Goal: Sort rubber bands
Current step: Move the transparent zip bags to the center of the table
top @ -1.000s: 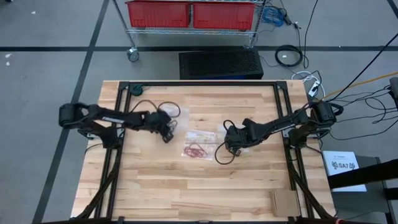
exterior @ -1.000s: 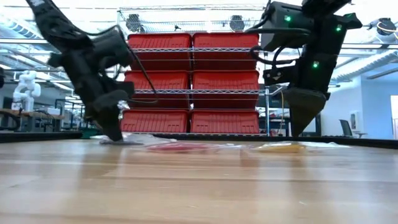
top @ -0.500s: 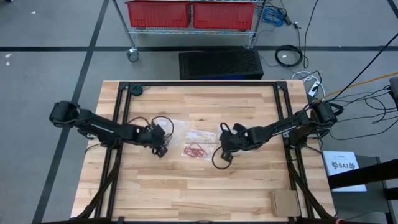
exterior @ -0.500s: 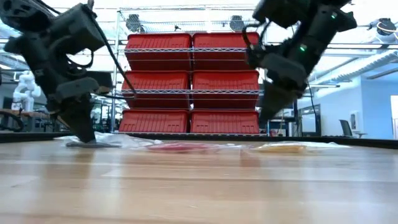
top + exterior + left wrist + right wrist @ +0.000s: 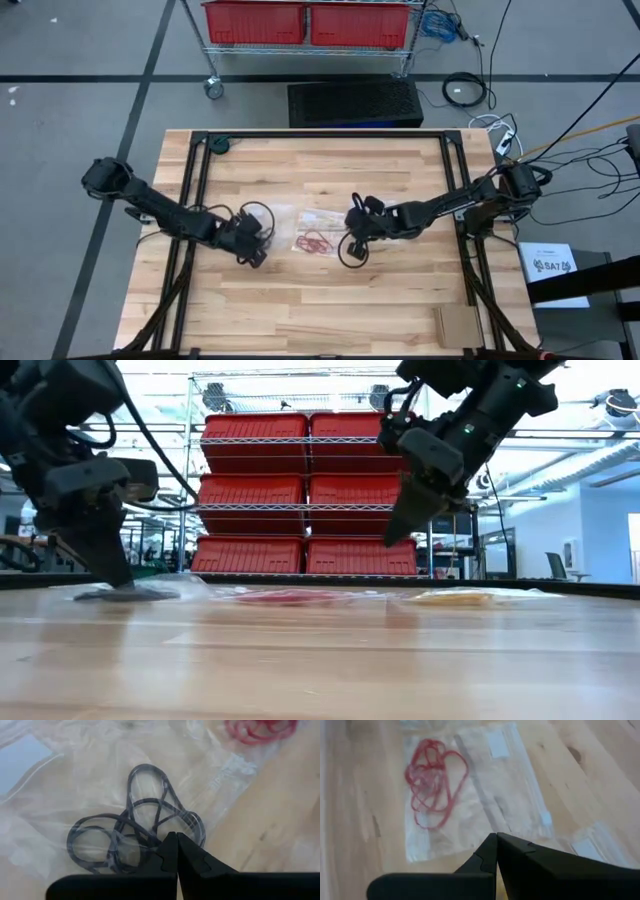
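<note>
High view shows a wooden table [image 5: 330,300] with both arms reaching in toward its middle. The left gripper [image 5: 255,256] sits left of centre, its fingers pressed together on the near edge of a clear plastic bag [image 5: 45,795] that lies flat on the wood. In the left wrist view the closed tips meet right at a tangle of black rubber bands [image 5: 135,840] inside that bag; whether they pinch a band or only the plastic cannot be told. The low view has this gripper down at the tabletop, touching the crumpled plastic on the left.

The right gripper [image 5: 352,232] is right of centre, fingers shut and holding nothing. In the low view it hangs tilted above the table, clear of the surface. Its wrist view looks down on a second clear bag [image 5: 485,810] holding a cluster of red rubber bands [image 5: 434,780], which lies in the middle of the table between the two grippers. Just beyond the red ones, on the far side, a third bag holds yellowish tan rubber bands [image 5: 322,216].

Past the far edge of the table stands a wire shelf with red bins [image 5: 305,495]
</note>
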{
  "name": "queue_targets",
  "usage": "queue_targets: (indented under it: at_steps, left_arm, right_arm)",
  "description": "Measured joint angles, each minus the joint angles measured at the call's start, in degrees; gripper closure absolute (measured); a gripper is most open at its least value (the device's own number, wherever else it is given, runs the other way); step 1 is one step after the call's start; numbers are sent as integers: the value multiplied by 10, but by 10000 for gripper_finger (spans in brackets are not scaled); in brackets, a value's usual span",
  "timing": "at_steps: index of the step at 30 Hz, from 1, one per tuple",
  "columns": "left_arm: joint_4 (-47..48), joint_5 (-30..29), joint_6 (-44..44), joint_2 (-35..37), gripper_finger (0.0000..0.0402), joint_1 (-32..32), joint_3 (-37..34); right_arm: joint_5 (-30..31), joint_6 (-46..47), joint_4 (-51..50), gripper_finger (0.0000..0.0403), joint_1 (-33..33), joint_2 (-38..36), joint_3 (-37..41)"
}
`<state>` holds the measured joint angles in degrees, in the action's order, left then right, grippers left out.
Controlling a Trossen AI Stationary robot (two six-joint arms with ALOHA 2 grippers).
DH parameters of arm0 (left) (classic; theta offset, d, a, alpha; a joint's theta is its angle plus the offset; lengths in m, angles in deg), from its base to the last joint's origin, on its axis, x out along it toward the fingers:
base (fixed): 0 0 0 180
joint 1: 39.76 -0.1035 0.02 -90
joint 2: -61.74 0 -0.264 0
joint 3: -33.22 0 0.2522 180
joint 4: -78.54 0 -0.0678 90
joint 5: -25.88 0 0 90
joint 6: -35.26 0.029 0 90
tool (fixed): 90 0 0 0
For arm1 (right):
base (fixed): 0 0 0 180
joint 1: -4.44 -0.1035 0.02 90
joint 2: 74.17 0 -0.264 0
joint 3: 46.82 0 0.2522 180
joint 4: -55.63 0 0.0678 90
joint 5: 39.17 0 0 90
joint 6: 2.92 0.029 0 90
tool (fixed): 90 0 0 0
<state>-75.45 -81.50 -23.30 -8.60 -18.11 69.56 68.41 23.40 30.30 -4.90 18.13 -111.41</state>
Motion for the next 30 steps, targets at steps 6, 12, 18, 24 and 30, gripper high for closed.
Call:
queue_targets:
  at_steps: [6,12,18,24,30]
  left_arm:
    - [-17,-18,-10,1,400,15,2]
    - [-15,-18,-5,1,400,23,12]
    - [-12,-18,4,1,400,28,15]
    - [13,-19,9,18,400,28,15]
    - [43,-39,19,51,400,28,16]
  right_arm:
    - [-28,-31,77,403,17,42,0]
    - [-45,-40,121,403,57,92,0]
    - [-64,-61,133,403,92,121,0]
    - [-75,-76,136,403,114,126,0]
    - [-89,-94,137,403,132,126,0]
